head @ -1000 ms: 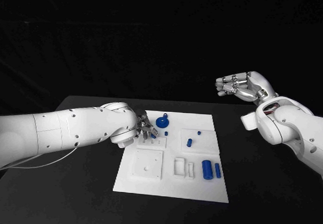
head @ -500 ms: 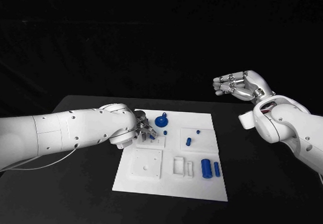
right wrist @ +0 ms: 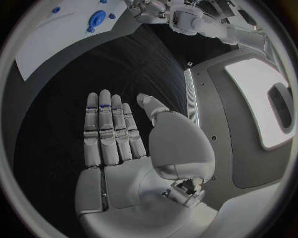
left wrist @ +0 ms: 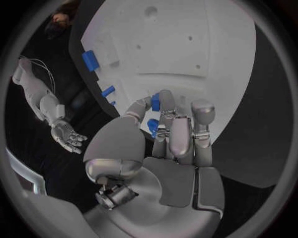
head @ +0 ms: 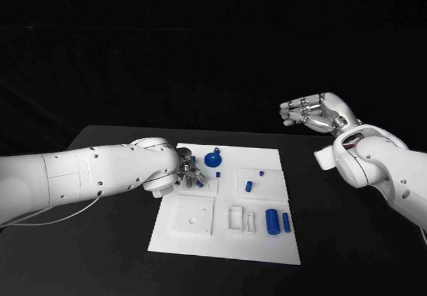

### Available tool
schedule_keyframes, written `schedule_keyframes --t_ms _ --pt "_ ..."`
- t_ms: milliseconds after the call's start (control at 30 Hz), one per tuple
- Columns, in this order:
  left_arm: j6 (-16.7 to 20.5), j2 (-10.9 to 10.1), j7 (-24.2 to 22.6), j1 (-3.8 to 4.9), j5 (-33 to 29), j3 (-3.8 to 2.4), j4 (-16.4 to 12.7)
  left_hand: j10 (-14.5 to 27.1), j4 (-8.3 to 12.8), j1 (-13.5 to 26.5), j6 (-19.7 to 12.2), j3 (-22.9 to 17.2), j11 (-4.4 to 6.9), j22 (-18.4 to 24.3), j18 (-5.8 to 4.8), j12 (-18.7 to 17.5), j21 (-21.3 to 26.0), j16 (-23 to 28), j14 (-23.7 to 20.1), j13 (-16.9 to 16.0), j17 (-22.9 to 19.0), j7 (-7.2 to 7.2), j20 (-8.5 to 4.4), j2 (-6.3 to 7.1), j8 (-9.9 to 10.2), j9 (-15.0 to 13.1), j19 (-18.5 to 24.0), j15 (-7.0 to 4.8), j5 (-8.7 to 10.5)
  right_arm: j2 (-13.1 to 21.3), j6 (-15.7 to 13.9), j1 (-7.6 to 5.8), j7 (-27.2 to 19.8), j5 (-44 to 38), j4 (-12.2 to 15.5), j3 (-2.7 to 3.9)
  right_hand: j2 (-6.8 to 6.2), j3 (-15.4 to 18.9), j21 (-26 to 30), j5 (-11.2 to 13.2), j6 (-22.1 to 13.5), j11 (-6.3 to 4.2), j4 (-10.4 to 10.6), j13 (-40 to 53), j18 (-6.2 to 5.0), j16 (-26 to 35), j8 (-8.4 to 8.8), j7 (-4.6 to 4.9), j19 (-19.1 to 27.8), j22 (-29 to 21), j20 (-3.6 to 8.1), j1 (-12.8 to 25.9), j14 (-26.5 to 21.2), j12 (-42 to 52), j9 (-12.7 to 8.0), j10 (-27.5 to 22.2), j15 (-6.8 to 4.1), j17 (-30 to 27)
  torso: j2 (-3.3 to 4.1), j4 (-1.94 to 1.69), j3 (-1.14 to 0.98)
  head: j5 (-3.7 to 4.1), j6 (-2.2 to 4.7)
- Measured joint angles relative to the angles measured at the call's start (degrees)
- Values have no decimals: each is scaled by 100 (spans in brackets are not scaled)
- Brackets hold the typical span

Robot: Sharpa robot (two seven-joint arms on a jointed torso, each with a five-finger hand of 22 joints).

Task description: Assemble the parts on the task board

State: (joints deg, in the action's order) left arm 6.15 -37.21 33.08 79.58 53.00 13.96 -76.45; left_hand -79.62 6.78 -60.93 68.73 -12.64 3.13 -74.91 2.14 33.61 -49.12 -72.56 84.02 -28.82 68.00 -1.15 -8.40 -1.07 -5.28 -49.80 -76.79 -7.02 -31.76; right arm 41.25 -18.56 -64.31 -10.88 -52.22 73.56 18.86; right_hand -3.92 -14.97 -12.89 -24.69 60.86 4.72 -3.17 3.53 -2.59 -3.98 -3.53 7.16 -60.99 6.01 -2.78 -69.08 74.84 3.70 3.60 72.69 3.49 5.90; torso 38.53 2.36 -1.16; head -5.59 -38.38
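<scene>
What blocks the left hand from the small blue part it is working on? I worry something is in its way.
Nothing visible does. The left hand already has its fingers on a small blue part over the task board. The right hand hangs open, away from the board.

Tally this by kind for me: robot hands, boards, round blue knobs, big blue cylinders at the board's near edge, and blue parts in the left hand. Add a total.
Hands: 2, left hand and right hand
Board: 1
Knob: 1
Cylinders: 2
Part pinched in left hand: 1
Total: 7
</scene>
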Motion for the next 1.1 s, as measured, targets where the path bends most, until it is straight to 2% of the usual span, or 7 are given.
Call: schedule_keyframes --t_ms 1100 --pt "-73 18 -13 -14 83 -6 55 0 8 0 2 8 0 -3 -2 0 38 0 3 1 -35 2 0 0 -21 -43 0 20 33 -31 65 6 23 -43 -32 0 23 0 -20 -28 0 0 0 1 0 0 0 -1 0 -48 0 22 19 0 -1 0 -20 -100 2 -4 -8 -16 7"
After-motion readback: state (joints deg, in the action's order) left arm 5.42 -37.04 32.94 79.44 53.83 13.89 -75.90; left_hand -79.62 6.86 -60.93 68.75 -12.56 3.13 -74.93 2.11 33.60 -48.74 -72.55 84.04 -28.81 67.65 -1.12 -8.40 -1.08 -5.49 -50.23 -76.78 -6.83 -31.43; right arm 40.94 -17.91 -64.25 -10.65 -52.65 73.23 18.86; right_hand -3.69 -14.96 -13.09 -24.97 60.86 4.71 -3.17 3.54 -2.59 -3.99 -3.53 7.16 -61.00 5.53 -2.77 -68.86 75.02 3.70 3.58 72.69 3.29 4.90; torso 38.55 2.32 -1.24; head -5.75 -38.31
